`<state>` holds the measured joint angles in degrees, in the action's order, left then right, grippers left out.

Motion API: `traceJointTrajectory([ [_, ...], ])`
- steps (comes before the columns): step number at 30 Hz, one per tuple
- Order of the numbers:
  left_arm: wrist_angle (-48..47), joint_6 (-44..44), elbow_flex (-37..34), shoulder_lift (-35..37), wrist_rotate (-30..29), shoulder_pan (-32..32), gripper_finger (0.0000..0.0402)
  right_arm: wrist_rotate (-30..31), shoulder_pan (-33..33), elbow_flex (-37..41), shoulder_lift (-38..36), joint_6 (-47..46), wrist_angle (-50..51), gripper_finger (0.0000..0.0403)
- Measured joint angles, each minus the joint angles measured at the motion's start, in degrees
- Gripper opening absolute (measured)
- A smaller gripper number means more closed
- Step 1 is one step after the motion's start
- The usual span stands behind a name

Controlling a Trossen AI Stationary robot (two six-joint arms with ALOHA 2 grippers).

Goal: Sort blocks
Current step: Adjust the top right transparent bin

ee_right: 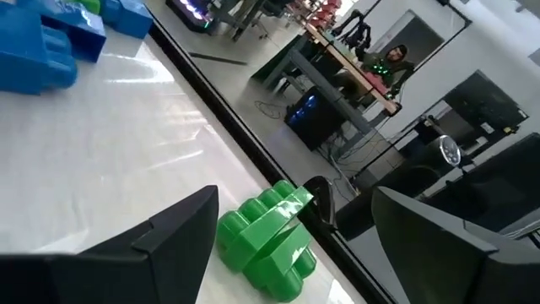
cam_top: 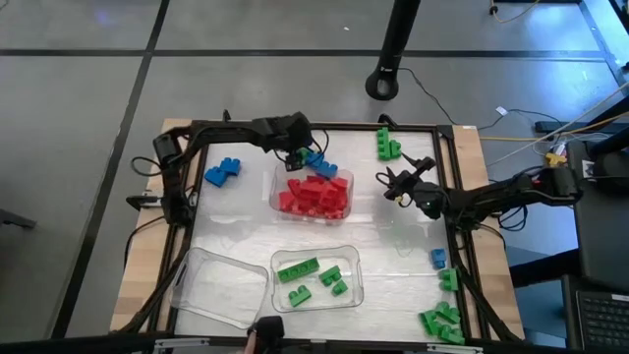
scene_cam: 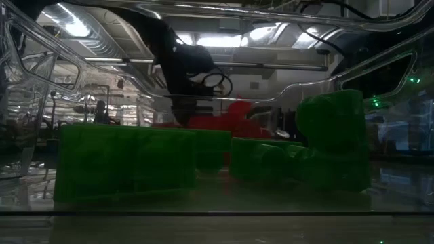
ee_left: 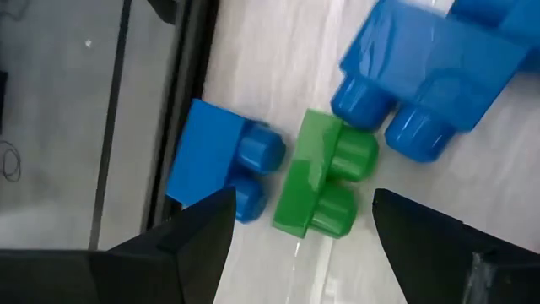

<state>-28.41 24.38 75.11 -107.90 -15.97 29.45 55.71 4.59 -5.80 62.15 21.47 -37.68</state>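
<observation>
- Left gripper (cam_top: 298,155) hovers, fingers spread and empty, at the far rim of the tray of red blocks (cam_top: 314,195); its wrist camera reveals a green block (ee_left: 325,174) between two blue ones.
- Low view alone looks through green blocks (scene_cam: 125,163) in the near tray (cam_top: 356,285).
- Right gripper (cam_top: 395,184), fingers parted, empty, faces green blocks (ee_right: 268,240) by the table's far edge.

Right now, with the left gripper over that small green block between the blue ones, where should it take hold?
Grip the green block across its flat body, coming straight down. The left gripper is open and still above it. The block lies on its side with its studs facing sideways. A blue block sits close on one side, so that finger probably has little room.
</observation>
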Motion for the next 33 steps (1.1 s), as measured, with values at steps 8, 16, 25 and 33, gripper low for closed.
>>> traceJointTrajectory([
  [8,0.2,1.8,0.0,-0.5,-0.1,0.0,0.0269,-5.4,3.5,0.0,0.0,0.0,0.5,0.0312],
  [16,-0.7,-1.2,1.1,1.8,0.7,0.1,0.0269,-5.8,5.0,0.0,0.0,-0.1,0.2,0.0312],
  [25,-4.0,-5.8,6.2,1.9,13.9,7.4,0.0269,-6.5,4.9,0.0,0.0,-0.1,0.1,0.0312],
  [33,-6.0,-4.2,5.9,-0.9,14.7,8.7,0.0269,-6.9,4.9,0.0,0.0,-0.1,0.0,0.0312],
])
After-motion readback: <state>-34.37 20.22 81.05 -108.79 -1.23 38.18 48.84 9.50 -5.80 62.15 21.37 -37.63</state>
